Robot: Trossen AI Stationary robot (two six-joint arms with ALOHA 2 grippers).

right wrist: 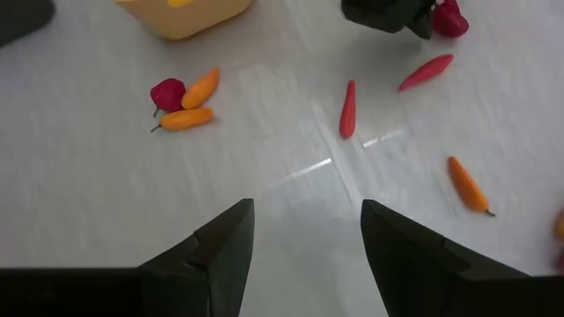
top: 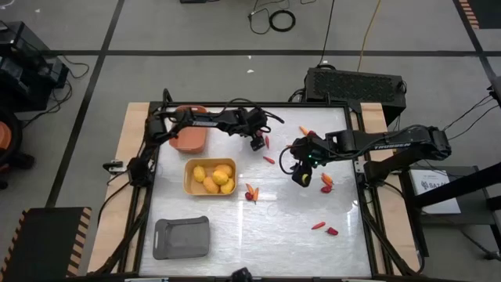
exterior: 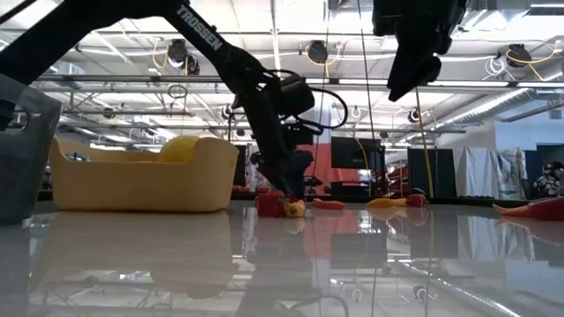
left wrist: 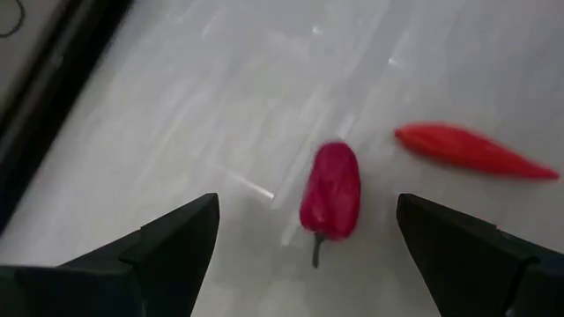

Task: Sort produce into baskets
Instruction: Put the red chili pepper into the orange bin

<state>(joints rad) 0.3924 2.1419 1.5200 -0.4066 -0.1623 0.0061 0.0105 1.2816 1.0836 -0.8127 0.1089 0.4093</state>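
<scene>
The left hand (left wrist: 300, 233) is held wide over a red pepper (left wrist: 330, 191) at upper centre; the right hand (right wrist: 304, 233) is held open, empty, right of centre over the worktop (top: 297, 227).

Two dark jointed arms, white TROSSEN lettering, looped black cables, wedge-shaped black fingers (left wrist: 176, 242)

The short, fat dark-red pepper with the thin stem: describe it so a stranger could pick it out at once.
Start at the salmon-orange basket at the table's far left. The left gripper hovers open beside it, and the short, fat dark-red pepper lies on the white tabletop between its fingers. The long, pointed, brighter red chili nearby is slim; this one is stubby, rounded and has a thin dark stem.
</scene>
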